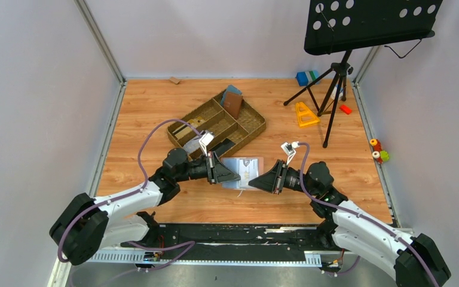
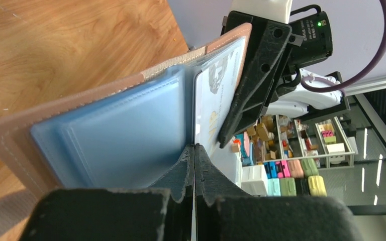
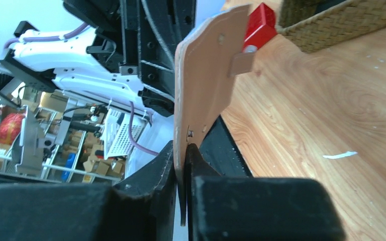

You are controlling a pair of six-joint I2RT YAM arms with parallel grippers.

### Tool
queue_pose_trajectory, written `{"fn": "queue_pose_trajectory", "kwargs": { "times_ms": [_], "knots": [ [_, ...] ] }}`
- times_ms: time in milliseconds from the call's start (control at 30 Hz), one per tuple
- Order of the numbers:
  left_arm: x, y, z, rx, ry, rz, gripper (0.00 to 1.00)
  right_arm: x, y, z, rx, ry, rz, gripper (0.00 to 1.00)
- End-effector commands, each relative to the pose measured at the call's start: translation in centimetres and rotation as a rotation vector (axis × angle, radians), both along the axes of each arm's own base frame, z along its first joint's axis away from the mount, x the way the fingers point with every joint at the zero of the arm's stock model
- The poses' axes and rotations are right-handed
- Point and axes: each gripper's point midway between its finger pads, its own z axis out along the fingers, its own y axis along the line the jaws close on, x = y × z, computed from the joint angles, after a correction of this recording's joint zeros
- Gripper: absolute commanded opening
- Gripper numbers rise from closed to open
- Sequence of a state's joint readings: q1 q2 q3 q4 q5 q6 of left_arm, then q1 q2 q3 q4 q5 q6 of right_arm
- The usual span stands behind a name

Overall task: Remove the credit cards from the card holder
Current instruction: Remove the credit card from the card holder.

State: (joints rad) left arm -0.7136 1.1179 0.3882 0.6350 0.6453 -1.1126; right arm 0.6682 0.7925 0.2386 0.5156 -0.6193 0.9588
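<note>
Wood tabletop (image 1: 149, 107); open tan, blue-lined card holder (image 1: 248, 166) gripped by left hand (image 2: 194, 155) and right hand (image 3: 185, 155).

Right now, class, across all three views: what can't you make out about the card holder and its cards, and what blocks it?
Card count: left wrist view, the card holder has cloudy blue pockets; one card shows.
Card print: a finger of the right claw covers part; too small from above.
Holder's inside: right wrist view shows only the tan cover.
Left claw catch, card or pocket: its own fingers hide it.
</note>
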Motion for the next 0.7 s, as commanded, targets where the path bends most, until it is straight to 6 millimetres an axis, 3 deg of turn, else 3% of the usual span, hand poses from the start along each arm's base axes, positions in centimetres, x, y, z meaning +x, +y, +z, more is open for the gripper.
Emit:
{"fn": "queue_pose_trajectory", "kwargs": {
  "times_ms": [0, 67, 267, 300, 367, 433, 600, 667],
  "knots": [
    [-0.4, -0.3, 0.9, -0.007, -0.06, -0.026, 0.0, 1.3, -0.5, 1.7, 0.012, -0.074, -0.076, 0.05],
    [-0.4, -0.3, 0.4, 0.003, -0.056, -0.023, 0.0, 1.3, -0.8, 1.2, 0.003, -0.063, -0.08, 0.0],
    [-0.6, -0.2, -0.3, -0.004, -0.053, -0.028, 0.0, 1.3, -1.0, 0.4, -0.002, -0.046, -0.083, 0.0],
    [-0.7, -0.2, 0.1, -0.019, -0.059, -0.037, 0.06, 1.2, -1.0, 0.5, 0.002, -0.047, -0.078, 0.0],
    [-1.2, -0.4, 0.7, -0.05, -0.057, -0.062, 0.3, 1.0, -0.7, 0.8, 0.014, -0.05, -0.054, 0.0],
    [-1.4, -0.7, 1.1, -0.064, -0.058, -0.082, 0.38, 0.8, -0.4, 1.1, 0.027, -0.047, -0.026, 0.0],
    [-2.0, -1.7, 1.3, -0.084, -0.048, -0.137, 0.38, 0.5, 0.0, 1.4, 0.049, -0.04, 0.012, 0.0],
    [-2.2, -1.8, 1.4, -0.1, -0.04, -0.153, 0.31, 0.4, 0.0, 1.4, 0.054, -0.042, 0.017, 0.0]
  ]
}}
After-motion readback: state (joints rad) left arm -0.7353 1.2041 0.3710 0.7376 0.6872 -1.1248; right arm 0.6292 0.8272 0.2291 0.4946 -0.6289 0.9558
